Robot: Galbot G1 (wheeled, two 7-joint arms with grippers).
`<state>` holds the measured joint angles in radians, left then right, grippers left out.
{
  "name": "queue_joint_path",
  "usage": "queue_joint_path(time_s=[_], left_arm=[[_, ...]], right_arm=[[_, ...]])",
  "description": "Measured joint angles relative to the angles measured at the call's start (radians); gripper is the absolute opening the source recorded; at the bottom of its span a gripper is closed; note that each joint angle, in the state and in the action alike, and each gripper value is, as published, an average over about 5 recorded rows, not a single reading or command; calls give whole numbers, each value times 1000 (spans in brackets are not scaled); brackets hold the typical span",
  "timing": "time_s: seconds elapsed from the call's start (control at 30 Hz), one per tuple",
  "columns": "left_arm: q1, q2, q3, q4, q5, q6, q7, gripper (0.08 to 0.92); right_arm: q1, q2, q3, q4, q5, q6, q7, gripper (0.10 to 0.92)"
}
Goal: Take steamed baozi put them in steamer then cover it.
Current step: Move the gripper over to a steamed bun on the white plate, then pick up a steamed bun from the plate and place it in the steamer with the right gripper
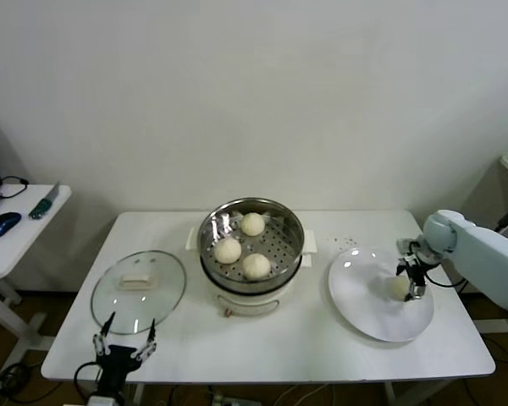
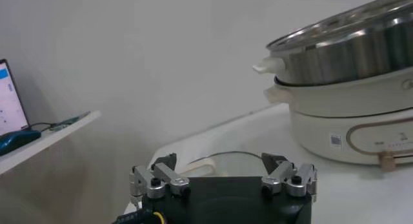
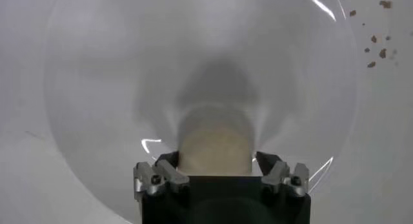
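Three cream-white baozi point(image 1: 252, 224) point(image 1: 228, 249) point(image 1: 256, 266) lie in the shiny steel steamer point(image 1: 210, 224) at the table's middle. A fourth baozi point(image 1: 399, 288) lies on the white plate point(image 1: 364, 296) at the right. My right gripper point(image 1: 411, 283) is down at it. In the right wrist view the baozi point(image 3: 215, 141) sits between the spread fingers of this gripper point(image 3: 217, 159), which is open, with small gaps on each side. My left gripper point(image 1: 124, 342) is open and empty at the table's front left edge, just before the glass lid point(image 1: 140, 288).
The steamer on its white cooker base point(image 2: 348, 51) and the lid's edge point(image 2: 193, 166) show beyond my left gripper point(image 2: 219, 159). A side table point(image 1: 17, 224) with small items stands at the far left. Crumbs point(image 3: 374, 44) lie beside the plate point(image 3: 97, 83).
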<state>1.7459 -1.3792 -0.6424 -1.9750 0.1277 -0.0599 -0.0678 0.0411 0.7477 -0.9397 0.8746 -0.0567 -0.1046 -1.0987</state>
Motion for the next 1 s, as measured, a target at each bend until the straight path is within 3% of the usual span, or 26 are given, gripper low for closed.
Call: queue_joint_path(time_s=[0.2, 0.5, 1.0], left_arm=[[-2, 0, -1, -1, 1, 0, -1, 823], [-17, -5, 9, 1, -5, -4, 0, 823], [-10, 14, 46, -11, -64, -16, 11, 823]], right_arm=[[10, -1, -7, -6, -3, 2, -5, 700], [98, -11, -87, 30, 65, -17, 6, 703], [586, 138, -522, 188, 500, -132, 58, 713]])
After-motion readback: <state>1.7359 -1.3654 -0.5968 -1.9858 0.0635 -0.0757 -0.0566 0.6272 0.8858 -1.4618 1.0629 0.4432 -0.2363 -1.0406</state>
